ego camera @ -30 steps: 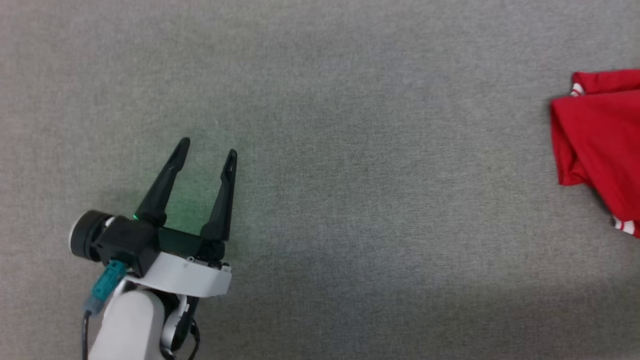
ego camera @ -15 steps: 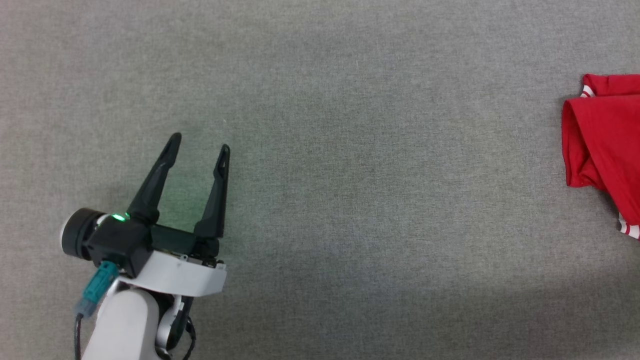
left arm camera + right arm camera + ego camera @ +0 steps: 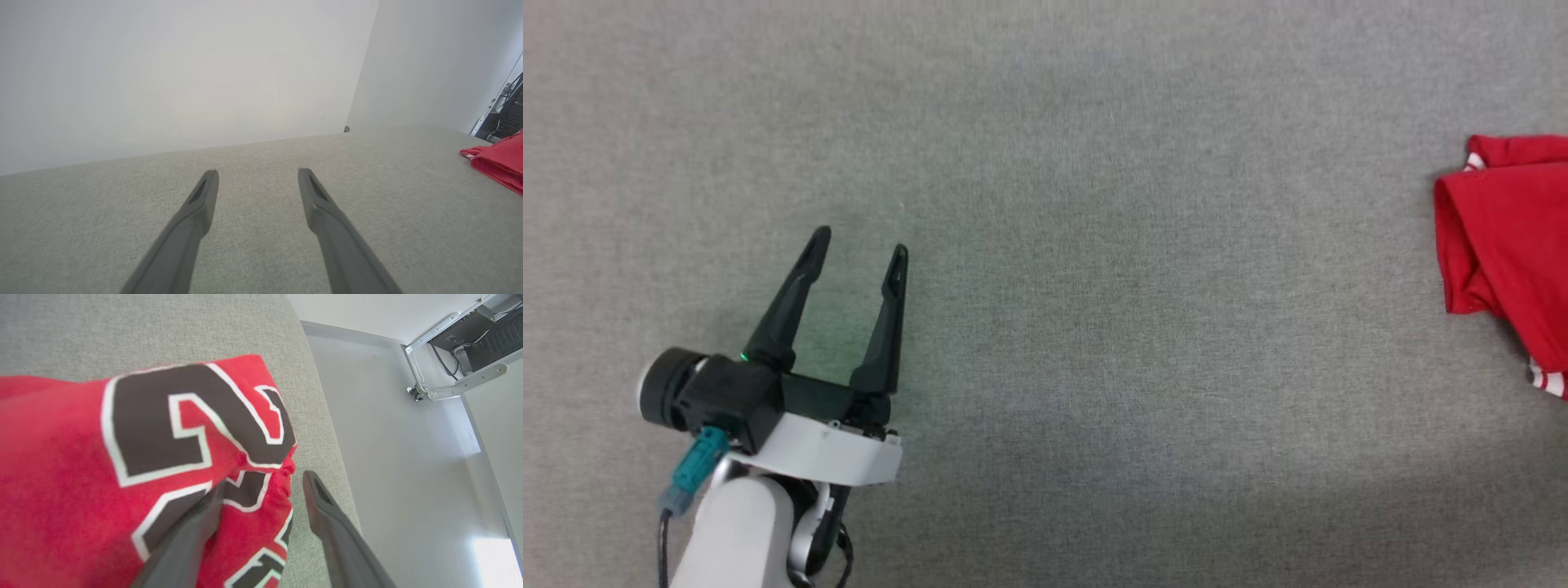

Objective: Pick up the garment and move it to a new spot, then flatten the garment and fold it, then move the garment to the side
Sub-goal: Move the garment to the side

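At the far right of the head view, I am logging the garment [image 3: 1511, 237], red with black white-edged numerals, lying crumpled on the grey fabric surface [image 3: 1094, 286] near its edge. Over it I am holding the right gripper [image 3: 263, 481], fingers spread and clamping nothing, one finger across the cloth, the other beside its bunched edge. Well apart to the left, I am hovering the left gripper [image 3: 859, 241], jaws wide and empty.

garment [image 3: 1511, 245]: on surface [image 3: 1094, 286], far right | left gripper [image 3: 859, 243]: lower left, well apart from garment | right gripper [image 3: 264, 479]: over garment's edge
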